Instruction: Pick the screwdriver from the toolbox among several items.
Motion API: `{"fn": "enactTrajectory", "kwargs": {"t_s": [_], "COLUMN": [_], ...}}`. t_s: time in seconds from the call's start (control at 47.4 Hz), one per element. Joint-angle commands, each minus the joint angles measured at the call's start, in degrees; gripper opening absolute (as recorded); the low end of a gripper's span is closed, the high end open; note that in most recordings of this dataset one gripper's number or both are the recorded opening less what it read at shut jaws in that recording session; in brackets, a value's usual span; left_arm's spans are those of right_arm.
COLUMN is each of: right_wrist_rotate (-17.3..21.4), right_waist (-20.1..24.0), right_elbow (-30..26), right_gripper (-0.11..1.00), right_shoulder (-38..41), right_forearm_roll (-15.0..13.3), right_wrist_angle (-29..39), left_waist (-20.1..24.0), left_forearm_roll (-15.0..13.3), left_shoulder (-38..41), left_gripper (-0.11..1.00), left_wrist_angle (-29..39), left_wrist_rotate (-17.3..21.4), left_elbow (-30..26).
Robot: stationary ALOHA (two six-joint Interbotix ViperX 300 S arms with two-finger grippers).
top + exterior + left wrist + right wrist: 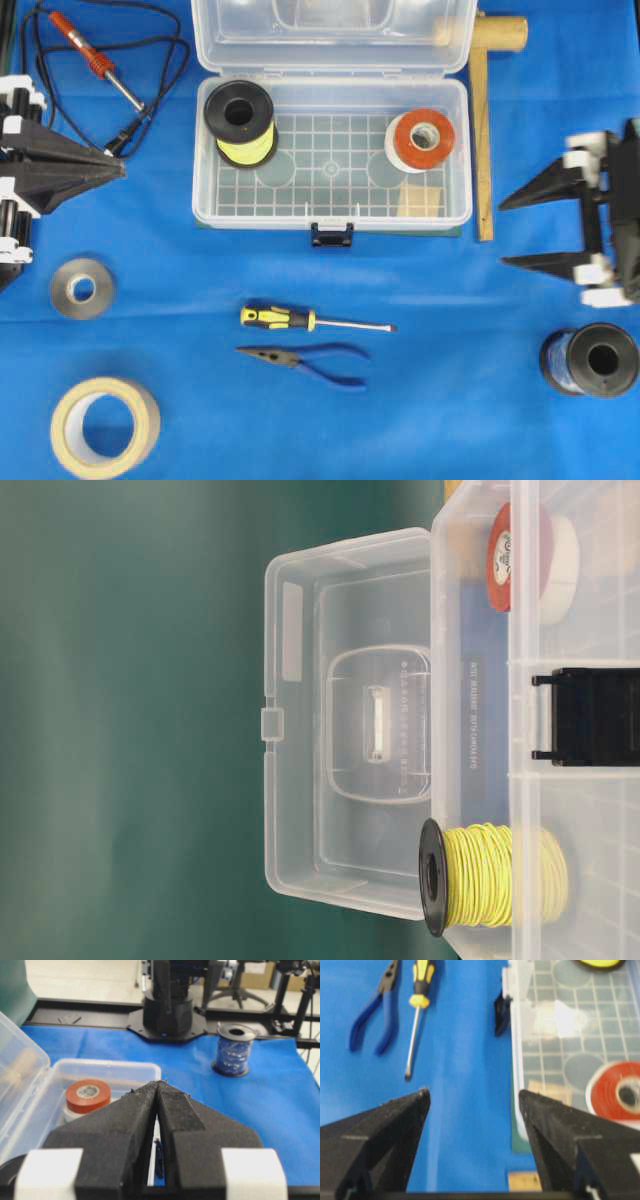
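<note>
Bright, even light from above floods the blue cloth [470,400], leaving only short, soft shadows beside the screwdriver [310,320] and pliers [305,360]. The cloth stays an even blue toward its right edge in the overhead view, and the open lid of the clear toolbox [330,205] washes out to near white. At table level, the lid's handle recess [377,723] glows with a white reflection against a dim green backdrop. The left wrist view shows its near black fingers [130,1130] fairly sharp. The right wrist view is slightly blurred throughout, with a white glint on the toolbox floor [565,1017].
</note>
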Motion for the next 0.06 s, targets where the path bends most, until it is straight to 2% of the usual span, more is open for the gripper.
{"fn": "enactTrajectory", "kwargs": {"t_s": [0.0, 0.042], "right_wrist_rotate": [0.1, 0.1], "right_waist": [-0.4, -0.9], "right_elbow": [3.2, 5.2], "right_gripper": [0.73, 0.73], "right_shoulder": [-4.0, -6.3], "right_forearm_roll": [-0.4, -0.6], "right_wrist_angle": [-0.9, -1.1], "left_waist": [-0.4, -0.4], "left_forearm_roll": [0.0, 0.0], "left_shoulder": [0.4, 0.4], "left_gripper": [0.0, 0.0], "left_wrist_angle": [-0.6, -0.6], "left_wrist_rotate": [0.1, 0.1], "left_elbow": [-0.6, -0.6]}}
